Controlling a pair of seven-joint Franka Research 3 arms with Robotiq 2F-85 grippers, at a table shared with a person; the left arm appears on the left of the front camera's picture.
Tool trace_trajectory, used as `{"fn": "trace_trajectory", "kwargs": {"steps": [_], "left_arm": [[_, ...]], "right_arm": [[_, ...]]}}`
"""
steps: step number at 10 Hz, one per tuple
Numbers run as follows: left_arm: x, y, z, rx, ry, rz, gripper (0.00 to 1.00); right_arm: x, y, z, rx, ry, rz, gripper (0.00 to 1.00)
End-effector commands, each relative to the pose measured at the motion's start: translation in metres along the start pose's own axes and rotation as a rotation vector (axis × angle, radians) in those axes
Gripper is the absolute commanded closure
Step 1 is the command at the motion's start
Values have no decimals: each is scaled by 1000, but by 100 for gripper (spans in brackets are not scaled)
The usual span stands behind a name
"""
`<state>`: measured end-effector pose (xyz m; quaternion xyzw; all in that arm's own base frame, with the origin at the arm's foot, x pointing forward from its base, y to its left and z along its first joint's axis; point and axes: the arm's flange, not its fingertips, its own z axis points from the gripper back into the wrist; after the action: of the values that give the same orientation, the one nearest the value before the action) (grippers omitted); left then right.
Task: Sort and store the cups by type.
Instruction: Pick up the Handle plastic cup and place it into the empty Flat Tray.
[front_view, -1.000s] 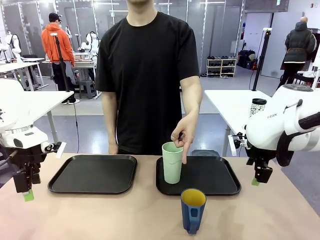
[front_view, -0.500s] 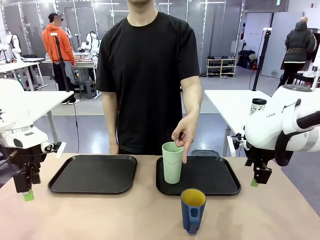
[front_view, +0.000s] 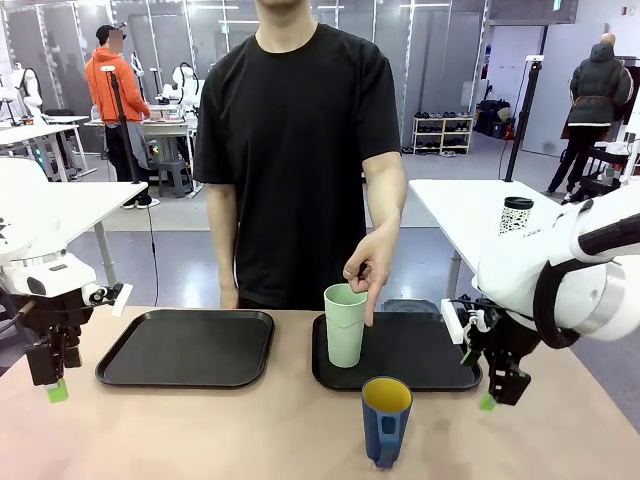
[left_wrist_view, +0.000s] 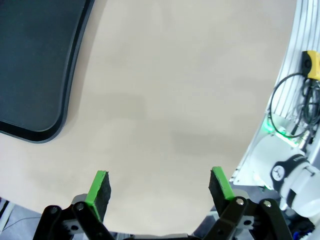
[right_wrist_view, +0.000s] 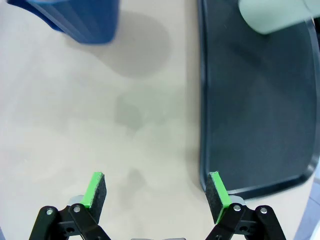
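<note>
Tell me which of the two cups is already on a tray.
The tall mint-green tumbler: it stands upright on the tray on the robot's right. The blue mug stands on the bare table, in front of that tray.

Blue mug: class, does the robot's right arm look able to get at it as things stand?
Probably yes. The right gripper hangs open to one side of the blue mug, with bare table between them. The person's hand is on the green tumbler, not the mug.

One tumbler (front_view: 345, 330), one mug (front_view: 385, 425), two trays (front_view: 185, 350) (front_view: 420, 350)
</note>
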<state>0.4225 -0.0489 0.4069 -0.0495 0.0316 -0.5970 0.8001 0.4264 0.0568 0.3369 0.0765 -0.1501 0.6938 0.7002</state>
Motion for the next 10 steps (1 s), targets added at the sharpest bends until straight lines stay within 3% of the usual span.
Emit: {"fn": "trace_trajectory", "kwargs": {"steps": [1,6,10], "left_arm": [[1,0,4,0,4,11,0],[1,0,4,0,4,11,0],[1,0,4,0,4,11,0]], "right_arm": [[3,22,-9,-25,-193,-12,0],[-6,42,-36,-19,-437,-21,0],[-31,36,-49,81,-721,16,0]]}}
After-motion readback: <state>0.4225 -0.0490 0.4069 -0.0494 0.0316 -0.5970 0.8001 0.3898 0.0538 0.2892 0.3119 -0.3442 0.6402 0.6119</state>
